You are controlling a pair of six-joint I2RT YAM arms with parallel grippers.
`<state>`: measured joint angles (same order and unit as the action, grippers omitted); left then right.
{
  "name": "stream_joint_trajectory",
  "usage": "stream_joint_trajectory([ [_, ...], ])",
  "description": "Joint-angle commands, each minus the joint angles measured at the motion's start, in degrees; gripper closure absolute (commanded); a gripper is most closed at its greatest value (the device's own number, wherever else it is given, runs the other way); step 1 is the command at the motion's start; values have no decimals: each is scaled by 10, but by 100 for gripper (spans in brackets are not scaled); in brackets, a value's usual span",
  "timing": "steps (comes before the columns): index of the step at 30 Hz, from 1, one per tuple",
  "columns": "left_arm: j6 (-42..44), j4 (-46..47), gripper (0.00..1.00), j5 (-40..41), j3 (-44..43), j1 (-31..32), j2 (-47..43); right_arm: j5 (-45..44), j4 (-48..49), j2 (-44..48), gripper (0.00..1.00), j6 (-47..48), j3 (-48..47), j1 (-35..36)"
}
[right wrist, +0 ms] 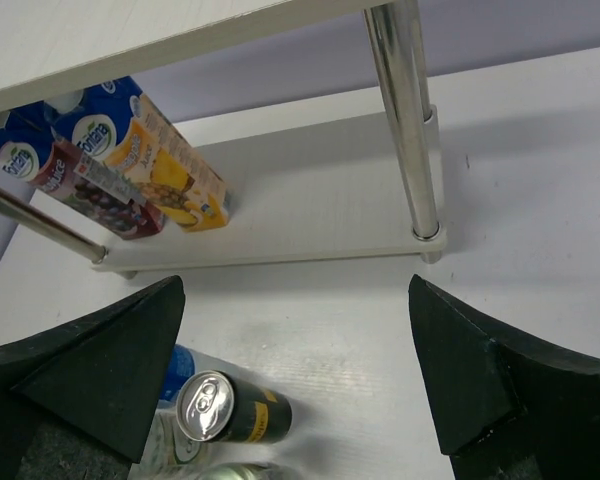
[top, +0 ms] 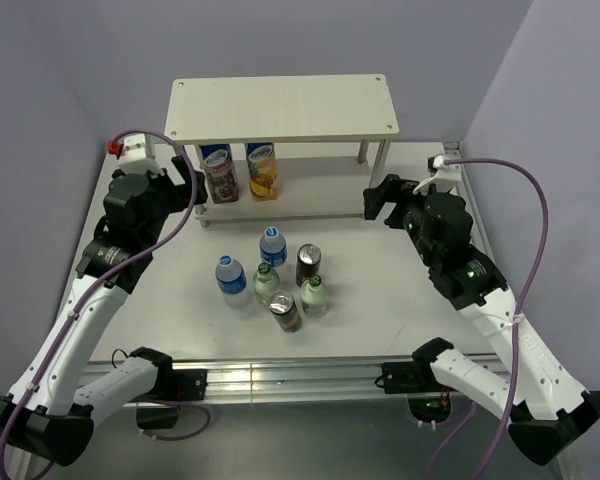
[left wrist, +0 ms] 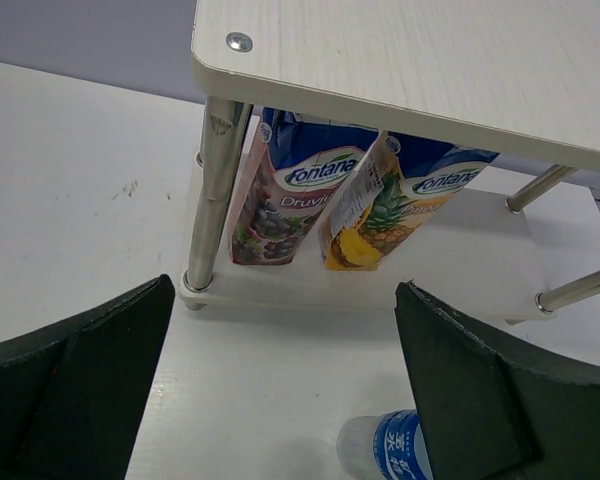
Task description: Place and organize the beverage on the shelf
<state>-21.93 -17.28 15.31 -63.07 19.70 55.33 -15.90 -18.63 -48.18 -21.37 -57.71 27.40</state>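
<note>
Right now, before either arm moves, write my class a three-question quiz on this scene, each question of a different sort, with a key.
1. True or false: a drink stands on the top board of the pale cream two-tier shelf.
2. Fill in: ___ small drinks (dark cans, green glass bottles, clear plastic bottles) stand on the white table in front of the shelf.
3. Where do the purple-fronted tall carton and the yellow-fronted tall carton stand? A) on the lower board, left part; B) on the top board; C) on the table.
Key: 1 false; 2 six; 3 A.
</note>
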Motion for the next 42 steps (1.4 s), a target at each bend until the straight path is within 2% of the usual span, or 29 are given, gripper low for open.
stream_joint_trajectory([
  [1,17,7,1,9,3,2,-9,8,23,30,0,18,16,9],
  [6,18,7,1,14,14,2,-14,-20,43,56,0,44,61,49],
  [11,19,1,1,20,14,2,-6,-152,14,16,1,48,48,143],
  [12,19,1,1,19,14,2,-3,-159,18,13,1,47,52,177],
  [17,14,-2,1,39,15,2,-3,-164,47,6,1,8,85,237],
  [23,15,-6,1,33,13,2,0,-195,47,-51,1,-17,90,309],
  [42,15,-10,1,45,12,2,-6,-164,82,-223,1,-71,80,317],
])
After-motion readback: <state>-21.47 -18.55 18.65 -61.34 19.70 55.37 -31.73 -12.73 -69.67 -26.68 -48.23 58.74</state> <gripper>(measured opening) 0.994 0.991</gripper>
